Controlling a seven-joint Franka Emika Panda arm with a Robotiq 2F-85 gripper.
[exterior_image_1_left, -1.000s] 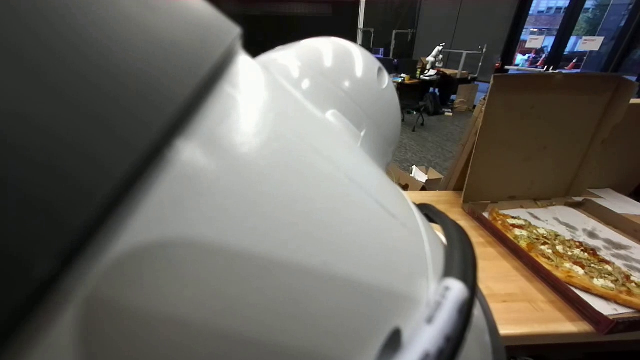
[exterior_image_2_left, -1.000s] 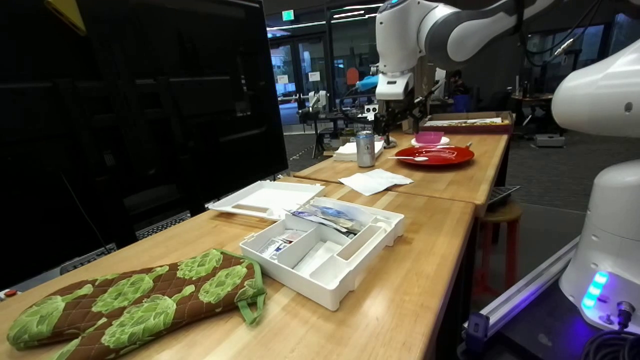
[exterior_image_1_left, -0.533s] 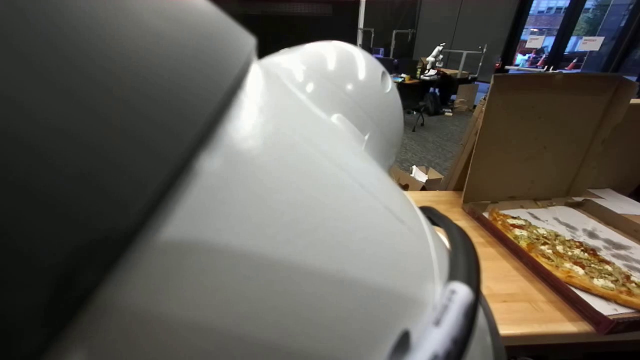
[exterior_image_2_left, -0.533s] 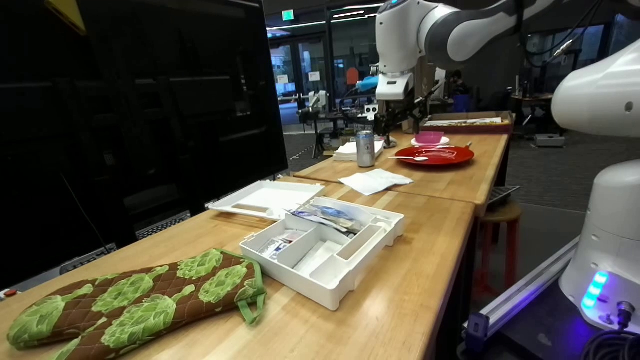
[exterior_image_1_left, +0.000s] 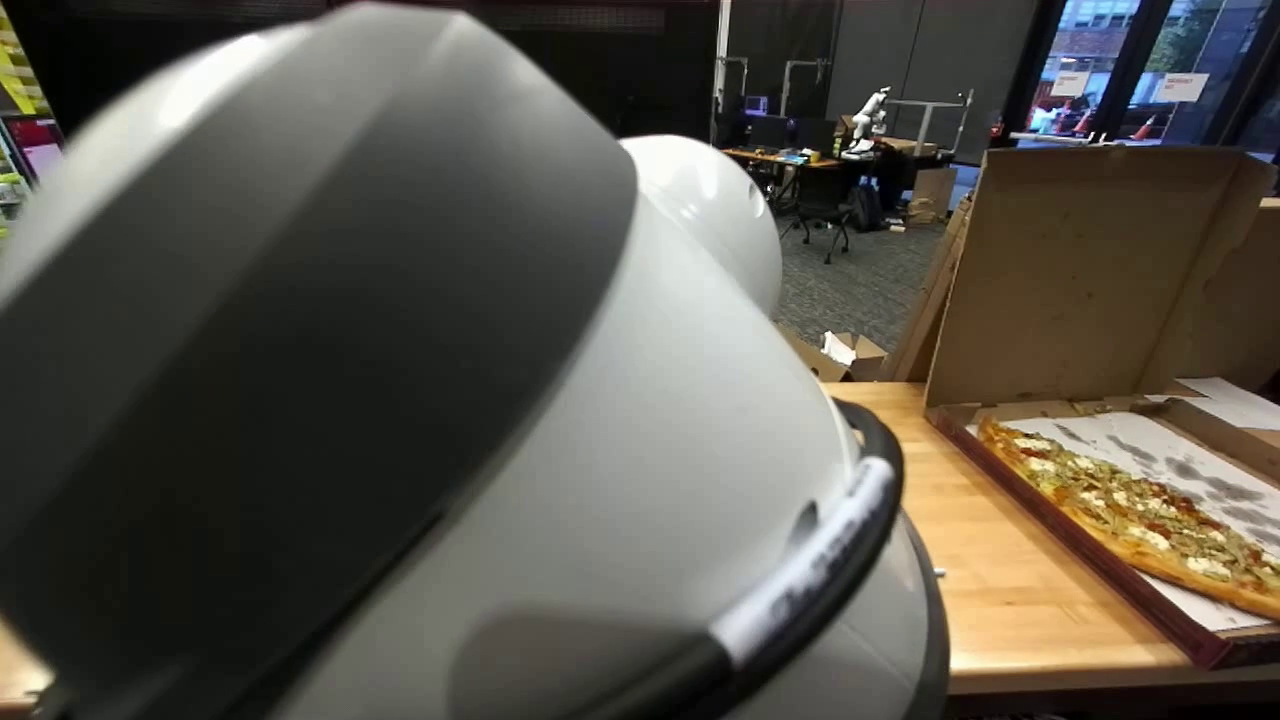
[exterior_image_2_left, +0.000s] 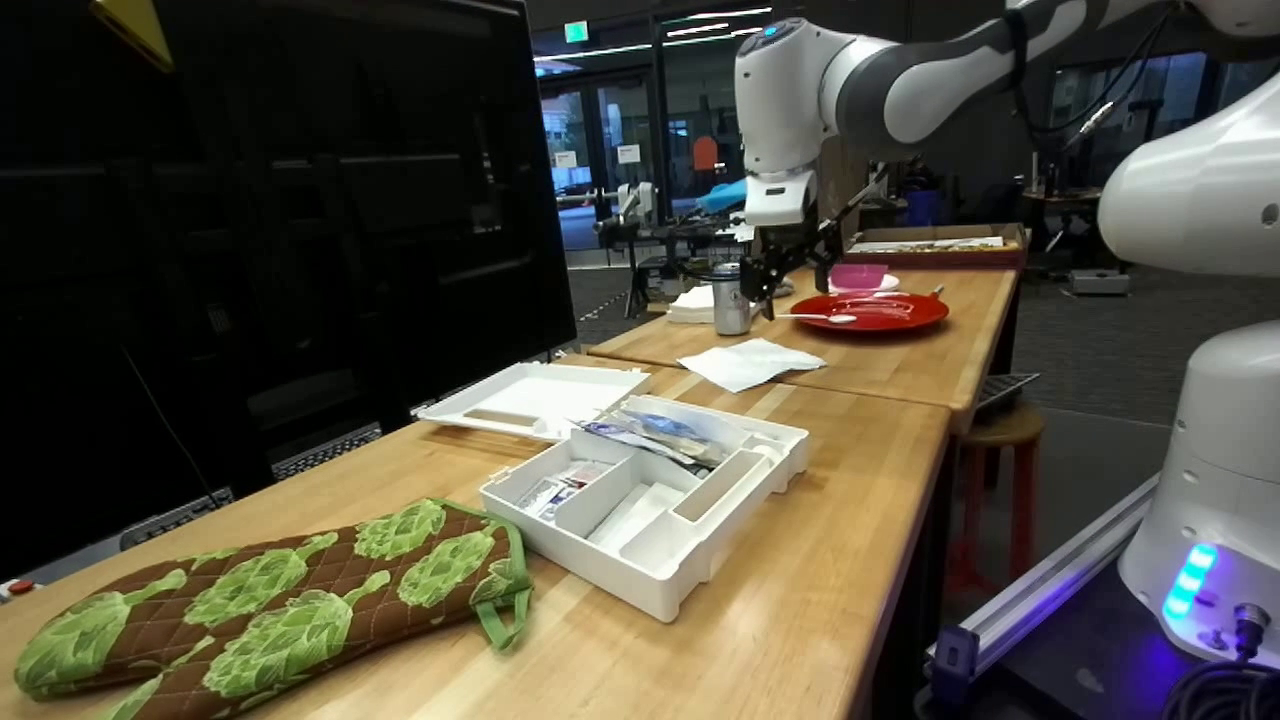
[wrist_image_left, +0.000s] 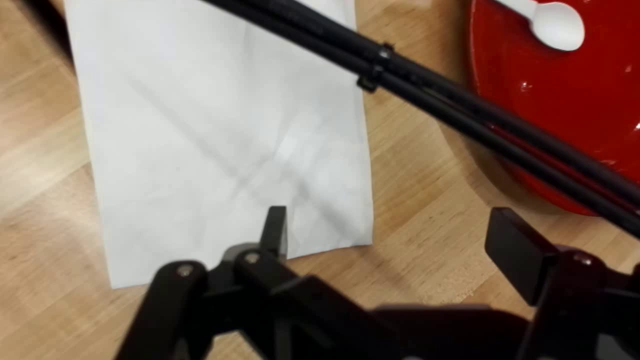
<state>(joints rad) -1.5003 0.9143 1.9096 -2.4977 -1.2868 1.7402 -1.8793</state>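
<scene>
My gripper (exterior_image_2_left: 795, 290) is open and holds nothing, above the far part of the table in an exterior view. In the wrist view its fingers (wrist_image_left: 395, 242) stand wide apart, with bare wood between them. A creased white paper sheet (wrist_image_left: 220, 145) lies below the left finger. A red plate (wrist_image_left: 560, 105) with a white spoon (wrist_image_left: 557, 26) is at the upper right there. In an exterior view the red plate (exterior_image_2_left: 890, 312) and spoon (exterior_image_2_left: 842, 318) are right of the gripper. A silver can (exterior_image_2_left: 732, 305) stands just left of it, and a white napkin (exterior_image_2_left: 752, 363) lies nearer.
A white divided box (exterior_image_2_left: 640, 500) with packets, its lid (exterior_image_2_left: 535, 395) and an oven mitt (exterior_image_2_left: 290, 600) lie nearer. A paper stack (exterior_image_2_left: 690, 305) is behind the can. A pink item (exterior_image_2_left: 858, 276) is behind the plate. An open pizza box (exterior_image_1_left: 1090, 540) lies at the table end.
The arm and gripper have moved down and slightly left in an exterior view, with the fingers now beside the can. The arm close to the camera has shifted and turned. The table things are unmoved.
</scene>
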